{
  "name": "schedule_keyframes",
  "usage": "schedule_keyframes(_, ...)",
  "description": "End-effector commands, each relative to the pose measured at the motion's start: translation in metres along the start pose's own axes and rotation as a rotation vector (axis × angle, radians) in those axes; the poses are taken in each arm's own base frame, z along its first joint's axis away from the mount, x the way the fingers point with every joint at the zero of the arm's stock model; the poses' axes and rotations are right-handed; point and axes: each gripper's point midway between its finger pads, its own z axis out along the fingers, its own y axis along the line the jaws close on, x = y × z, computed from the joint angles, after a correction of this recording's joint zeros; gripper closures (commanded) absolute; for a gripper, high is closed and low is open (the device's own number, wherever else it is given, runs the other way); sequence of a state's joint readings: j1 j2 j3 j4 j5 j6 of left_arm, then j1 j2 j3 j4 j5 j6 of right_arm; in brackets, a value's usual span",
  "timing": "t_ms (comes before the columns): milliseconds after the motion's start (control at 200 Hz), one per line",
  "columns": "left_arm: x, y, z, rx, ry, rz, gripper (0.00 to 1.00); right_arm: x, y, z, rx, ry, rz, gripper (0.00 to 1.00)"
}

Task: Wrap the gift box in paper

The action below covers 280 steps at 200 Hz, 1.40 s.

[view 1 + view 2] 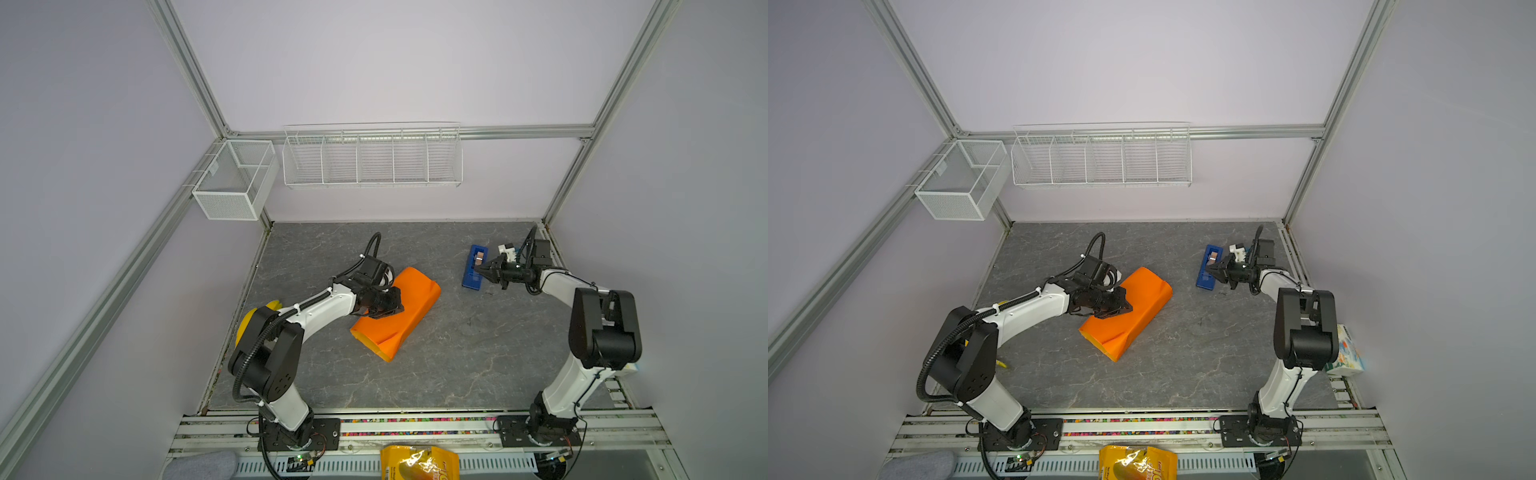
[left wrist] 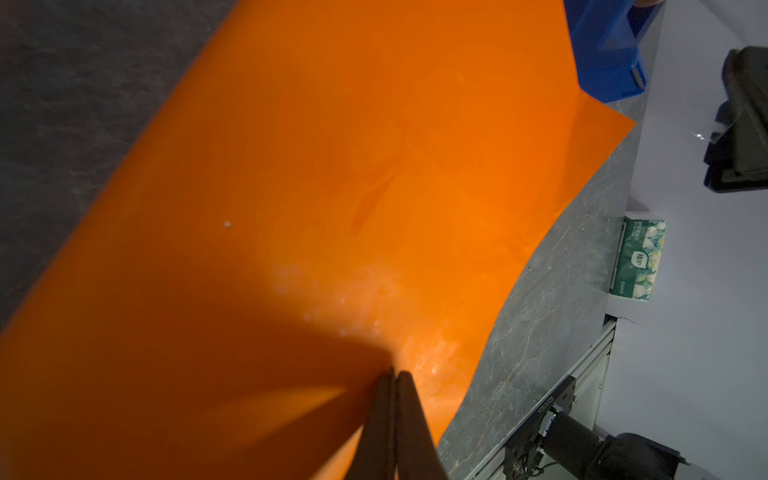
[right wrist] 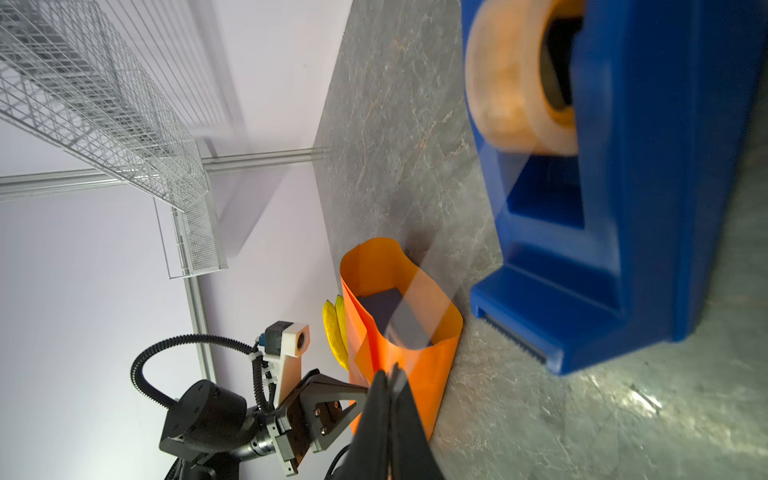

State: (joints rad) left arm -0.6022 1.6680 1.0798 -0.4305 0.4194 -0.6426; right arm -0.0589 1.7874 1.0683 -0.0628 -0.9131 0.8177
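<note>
The orange paper (image 1: pixel 401 318) (image 1: pixel 1136 313) lies mid-table, folded over into a loose tube. Through its open end the right wrist view shows the dark navy gift box (image 3: pixel 380 305) inside. My left gripper (image 1: pixel 398 308) (image 1: pixel 1128 308) (image 2: pixel 394 374) is shut, with its tips resting on top of the paper (image 2: pixel 332 166). My right gripper (image 1: pixel 478 270) (image 1: pixel 1209 269) (image 3: pixel 392 370) hovers beside the blue tape dispenser (image 1: pixel 471 281) (image 3: pixel 623 208). It is shut on a clear strip of tape (image 3: pixel 419 307) that stretches from the roll to its jaws.
Yellow bananas (image 1: pixel 250 322) (image 3: pixel 334 328) lie behind the left arm at the table's left edge. A tissue pack (image 1: pixel 1347 353) (image 2: pixel 640 257) sits at the right edge, and a yellow snack bag (image 1: pixel 419 461) lies in front of the rails. Wire baskets (image 1: pixel 372 158) hang on the back wall.
</note>
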Motion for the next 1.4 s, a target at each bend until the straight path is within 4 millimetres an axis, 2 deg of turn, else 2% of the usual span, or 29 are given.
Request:
schedule_keyframes(0,0.027,0.045,0.015,-0.15,0.084,-0.063,1.0,0.026,-0.002,-0.002,0.001,0.042,0.007,0.93)
schedule_keyframes(170,0.028,0.046,0.015,-0.15,0.085,-0.062,1.0,0.045,-0.017,0.003,0.033,0.066,0.014,0.93)
schedule_keyframes(295,0.029,0.047,0.017,-0.151,0.09,-0.066,1.0,0.053,-0.031,0.014,0.055,0.103,0.029,0.93)
schedule_keyframes(600,0.03,0.048,0.018,-0.154,0.092,-0.067,1.0,0.053,-0.09,0.022,0.275,0.126,0.059,0.93)
schedule_keyframes(720,0.029,0.048,0.018,-0.154,0.091,-0.066,1.0,0.055,-0.108,0.021,0.343,0.133,0.073,0.93)
schedule_keyframes(905,0.029,0.048,0.019,-0.154,0.093,-0.068,1.0,0.058,-0.122,0.016,0.393,0.137,0.098,0.93)
schedule_keyframes(1040,0.03,0.049,0.019,-0.155,0.097,-0.07,1.0,0.055,-0.118,0.01,0.38,0.122,0.087,0.93)
schedule_keyframes(1175,0.029,0.047,0.019,-0.151,0.099,-0.065,1.0,0.049,-0.099,0.001,0.363,0.088,0.019,0.94)
schedule_keyframes(1285,0.028,0.046,0.019,-0.149,0.095,-0.065,1.0,0.048,-0.074,-0.009,0.343,0.066,-0.074,0.93)
schedule_keyframes(1395,0.028,0.045,0.019,-0.149,0.097,-0.063,1.0,0.06,-0.048,-0.016,0.338,0.089,-0.193,0.93)
